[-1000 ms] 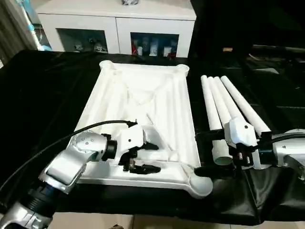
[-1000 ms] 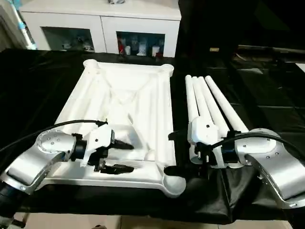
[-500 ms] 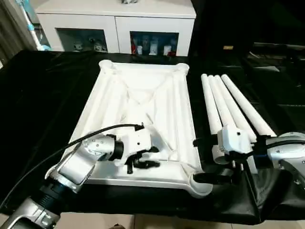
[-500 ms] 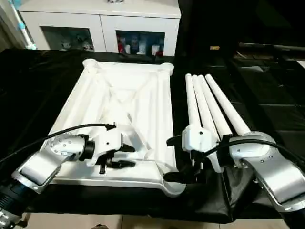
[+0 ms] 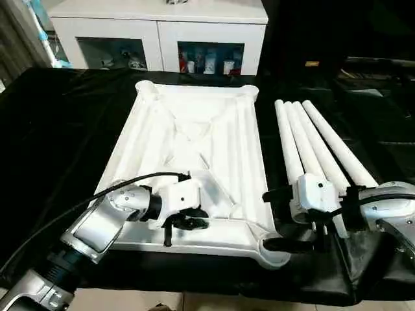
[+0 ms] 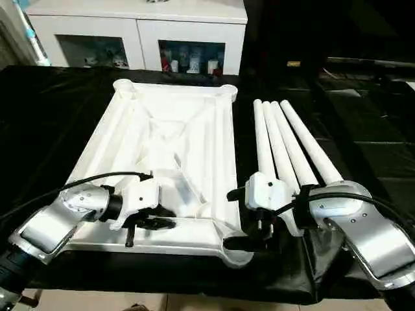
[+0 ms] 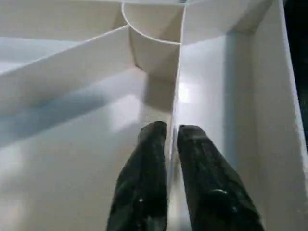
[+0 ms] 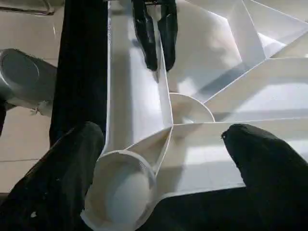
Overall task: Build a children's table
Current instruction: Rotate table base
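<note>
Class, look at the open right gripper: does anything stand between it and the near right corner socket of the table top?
Nothing visible does: the right gripper straddles the corner socket of the table top, one finger either side.

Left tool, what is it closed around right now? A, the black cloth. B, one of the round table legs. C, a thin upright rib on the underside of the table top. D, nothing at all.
C: in the left wrist view the left tool has its two black fingers pinched on either side of a thin white rib of the table top, while the legs lie apart beside it.
</note>
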Robot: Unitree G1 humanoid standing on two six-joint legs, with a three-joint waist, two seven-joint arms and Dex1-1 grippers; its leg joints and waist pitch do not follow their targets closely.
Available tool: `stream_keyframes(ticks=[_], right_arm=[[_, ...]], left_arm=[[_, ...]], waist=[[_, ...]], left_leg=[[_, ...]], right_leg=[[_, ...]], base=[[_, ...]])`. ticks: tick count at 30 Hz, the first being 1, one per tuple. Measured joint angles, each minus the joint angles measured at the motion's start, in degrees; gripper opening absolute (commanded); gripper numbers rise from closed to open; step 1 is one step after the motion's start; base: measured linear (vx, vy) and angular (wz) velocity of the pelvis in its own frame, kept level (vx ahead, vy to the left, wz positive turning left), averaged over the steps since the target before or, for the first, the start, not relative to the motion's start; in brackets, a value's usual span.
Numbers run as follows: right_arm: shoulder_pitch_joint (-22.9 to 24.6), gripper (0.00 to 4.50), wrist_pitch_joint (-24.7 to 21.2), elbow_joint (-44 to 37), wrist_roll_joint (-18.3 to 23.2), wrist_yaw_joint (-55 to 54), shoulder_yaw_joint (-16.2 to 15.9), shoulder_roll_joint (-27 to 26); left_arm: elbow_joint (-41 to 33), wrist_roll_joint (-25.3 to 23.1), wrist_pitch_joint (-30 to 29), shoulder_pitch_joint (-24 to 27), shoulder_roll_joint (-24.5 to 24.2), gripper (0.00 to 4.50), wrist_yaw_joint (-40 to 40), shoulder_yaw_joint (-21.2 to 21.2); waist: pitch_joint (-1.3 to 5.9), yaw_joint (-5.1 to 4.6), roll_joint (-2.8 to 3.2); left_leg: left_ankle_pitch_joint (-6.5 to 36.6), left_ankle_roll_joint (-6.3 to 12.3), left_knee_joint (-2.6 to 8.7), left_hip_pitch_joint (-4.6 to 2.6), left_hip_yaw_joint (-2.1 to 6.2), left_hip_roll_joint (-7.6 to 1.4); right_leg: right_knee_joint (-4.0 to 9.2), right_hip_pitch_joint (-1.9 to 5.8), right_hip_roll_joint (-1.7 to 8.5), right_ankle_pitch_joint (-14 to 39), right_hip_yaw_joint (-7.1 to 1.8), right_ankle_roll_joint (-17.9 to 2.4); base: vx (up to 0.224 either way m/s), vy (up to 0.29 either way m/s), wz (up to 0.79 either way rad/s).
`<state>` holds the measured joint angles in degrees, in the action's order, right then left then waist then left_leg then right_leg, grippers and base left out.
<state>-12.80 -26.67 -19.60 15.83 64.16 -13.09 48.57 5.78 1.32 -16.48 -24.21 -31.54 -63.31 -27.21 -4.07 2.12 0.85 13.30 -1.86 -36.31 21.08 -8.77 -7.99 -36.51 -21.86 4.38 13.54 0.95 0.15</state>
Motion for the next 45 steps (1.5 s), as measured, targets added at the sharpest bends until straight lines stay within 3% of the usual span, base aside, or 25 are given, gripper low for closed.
stream_keyframes(ticks=[5, 16, 23, 35, 45], right_arm=[[0.0, 4.5, 0.0, 0.0, -0.2, -0.1, 0.0, -0.1], [0.0, 4.5, 0.1, 0.0, -0.6, -1.0, 0.0, -0.6], [0.0, 4.5, 1.0, 0.3, -1.0, -1.5, 0.0, -1.2], [-0.7, 4.5, 2.0, 2.0, -2.2, -2.5, 0.0, -2.0], [-0.7, 4.5, 2.2, 2.3, -3.1, -3.3, 0.0, -2.4]], left_arm=[[0.1, -1.1, 1.0, 0.0, -0.1, 0.04, -0.1, 0.0], [1.1, -0.4, 2.7, 1.2, -1.0, 0.04, 1.1, 1.9], [6.4, 0.1, 9.0, 1.9, -5.4, 0.04, 1.3, 6.1], [15.4, -1.8, 14.4, -0.4, -5.2, 0.04, 7.9, 10.1], [17.8, -1.4, 17.6, -1.8, -0.8, 0.04, 6.3, 9.7]], waist=[[0.0, -0.01, 0.0], [0.01, -0.48, 0.0], [0.01, -0.69, -0.01], [0.05, 0.11, -0.1], [0.03, 1.75, -0.04]], left_leg=[[0.0, 0.02, 0.16, 0.0, -0.04, 0.0], [0.0, -0.01, 0.37, -0.06, -0.11, -0.13], [0.0, -0.02, 0.37, -0.09, -0.18, -0.23], [0.0, 0.0, 0.28, 0.0, -0.31, -0.24], [-0.1, 0.17, 0.28, 0.05, -0.81, -0.34]], right_leg=[[0.19, 0.0, 0.0, 0.0, 0.0, 0.0], [0.24, -0.01, -0.13, 0.0, 0.01, 0.0], [0.23, -0.03, -0.2, 0.0, 0.01, 0.0], [0.25, -0.07, -0.11, 0.0, 0.02, 0.0], [0.27, -0.1, 0.12, 0.0, 0.04, 0.0]], base=[[0.0, 0.0, 0.0], [0.0, 0.0, 0.0], [0.0, 0.0, 0.0], [0.0, 0.0, 0.0], [0.0, 0.0, 0.0]])
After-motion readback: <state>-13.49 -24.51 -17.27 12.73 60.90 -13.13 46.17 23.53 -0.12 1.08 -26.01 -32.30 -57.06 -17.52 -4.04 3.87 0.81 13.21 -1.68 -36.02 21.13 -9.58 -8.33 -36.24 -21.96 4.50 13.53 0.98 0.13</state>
